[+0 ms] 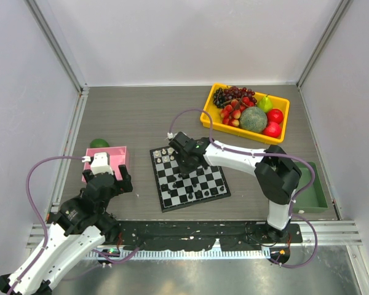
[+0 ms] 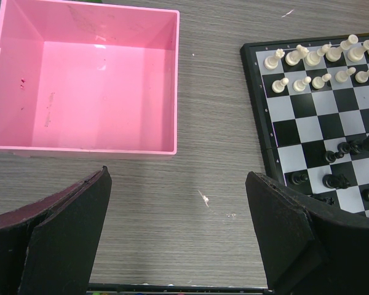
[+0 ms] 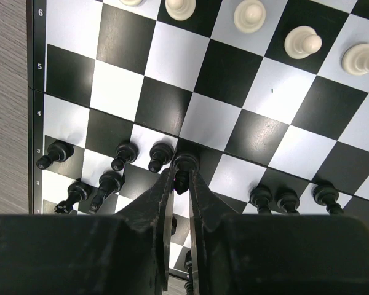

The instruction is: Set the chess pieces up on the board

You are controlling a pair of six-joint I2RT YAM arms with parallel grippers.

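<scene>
The chessboard (image 1: 200, 184) lies mid-table, also in the left wrist view (image 2: 307, 129) and the right wrist view (image 3: 246, 92). White pieces (image 2: 320, 61) stand on its far rows, black pieces (image 3: 123, 157) on its near rows. My right gripper (image 3: 181, 181) is low over the board, shut on a black pawn (image 3: 184, 167) that stands on a dark square beside two other black pawns. In the top view the right gripper (image 1: 186, 165) is over the board's left half. My left gripper (image 2: 178, 227) is open and empty above bare table, left of the board.
A pink tray (image 1: 117, 158) (image 2: 86, 86), empty, stands left of the board, with a green fruit (image 1: 99, 143) behind it. A yellow fruit bin (image 1: 249, 114) sits at the back right. A green bin (image 1: 317, 190) is at the right edge.
</scene>
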